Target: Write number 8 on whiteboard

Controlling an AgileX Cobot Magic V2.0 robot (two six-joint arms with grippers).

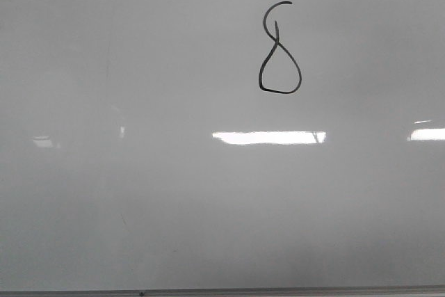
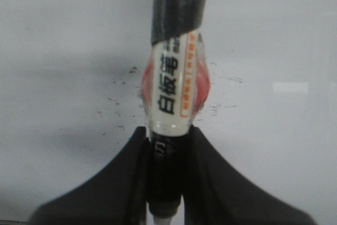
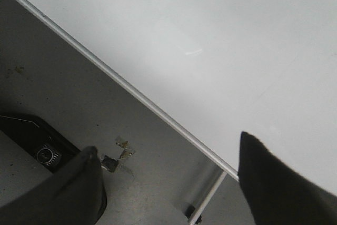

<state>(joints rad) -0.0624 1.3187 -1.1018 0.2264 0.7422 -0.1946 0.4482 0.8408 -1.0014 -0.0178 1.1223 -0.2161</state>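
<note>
The number 8 point(image 1: 280, 50) sits in the upper middle-right of the whiteboard point(image 1: 139, 206) in the front view, a thin black figure with a wide, closed teardrop lower loop and a narrow upper loop that hooks off to the right without joining. Neither arm shows in that view.

In the left wrist view the left gripper point(image 2: 167, 146) is clamped on a marker point(image 2: 175, 85), its dark fingers point(image 2: 116, 183) pressed against both sides of the barrel. The marker has a white printed label, a reddish band and a black section at the far end, which points toward the pale board. The tip is out of frame, so contact with the surface cannot be judged. Small dark specks dot the board around the barrel.

The right gripper point(image 3: 168, 183) stands spread wide and holds nothing, its fingers point(image 3: 284, 183) well apart over the board's thin frame edge point(image 3: 131, 90) and the grey floor below.

The main risk, as a judgement, lies in the unclosed top loop: a touch-up would need the tip to land exactly on the hook's end, and a small miss would leave a double line or a stray tick. A lingering tip (if it is in fact touching) could smear or add more specks. The marker could also slip in the grip under pressing force
</note>
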